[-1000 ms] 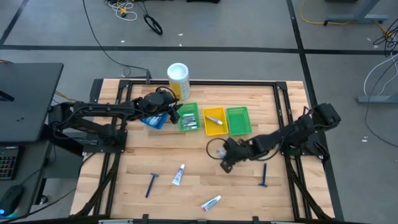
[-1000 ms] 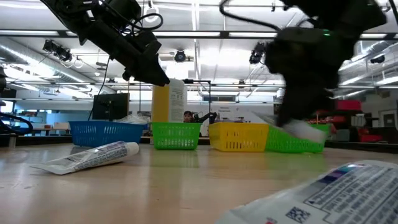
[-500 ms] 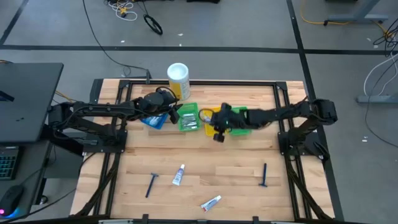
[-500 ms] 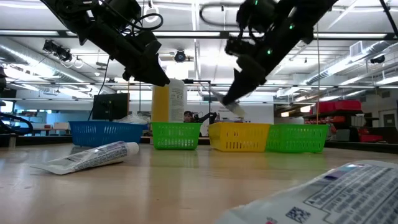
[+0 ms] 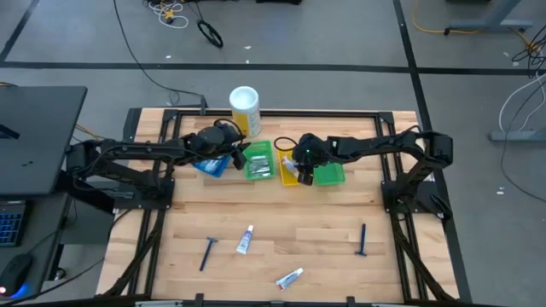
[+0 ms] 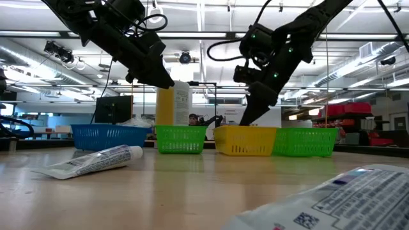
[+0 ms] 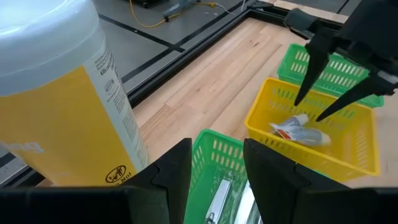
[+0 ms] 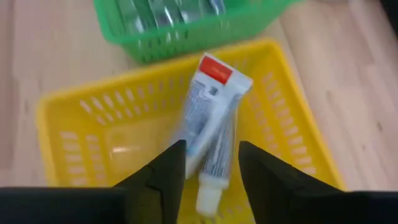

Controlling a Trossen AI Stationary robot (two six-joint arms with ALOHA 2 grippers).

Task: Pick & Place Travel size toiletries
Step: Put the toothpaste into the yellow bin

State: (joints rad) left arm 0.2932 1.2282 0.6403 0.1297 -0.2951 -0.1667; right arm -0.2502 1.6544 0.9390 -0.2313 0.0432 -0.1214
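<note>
A: Take the yellow slatted plastic bin (image 5: 296,167) as the landmark. What is different from a second ago?

B: A second ago the right gripper (image 5: 299,159) sat low over the bare wood well in front of that bin, near the dark blue razor (image 5: 363,241). Half a second ago it was swinging toward the bin's front edge with something pale in its fingers. Now it hangs directly above the bin, and the left wrist view shows its two fingers (image 7: 309,68) spread apart with nothing between them.

A: And the thing it carried?

B: A small white toothpaste tube with a red end (image 8: 211,138) lies inside the yellow bin, below the parted fingers and clear of them. It blurs in the right wrist view, so it may only just have dropped. The release looks done, so this tube counts as placed.

A: The other arm?

B: The left gripper (image 5: 236,156) waits over the green bin (image 5: 259,161) just beside the yellow one, as it did a second ago, fingers apart and empty.

A: What remains?

B: Well in front of the yellow bin, on the wooden table (image 5: 171,230), lie a second blue razor (image 5: 208,251) and two more white tubes (image 5: 246,240) (image 5: 290,277), besides the first razor. Judging by that, four picks are left.
</note>
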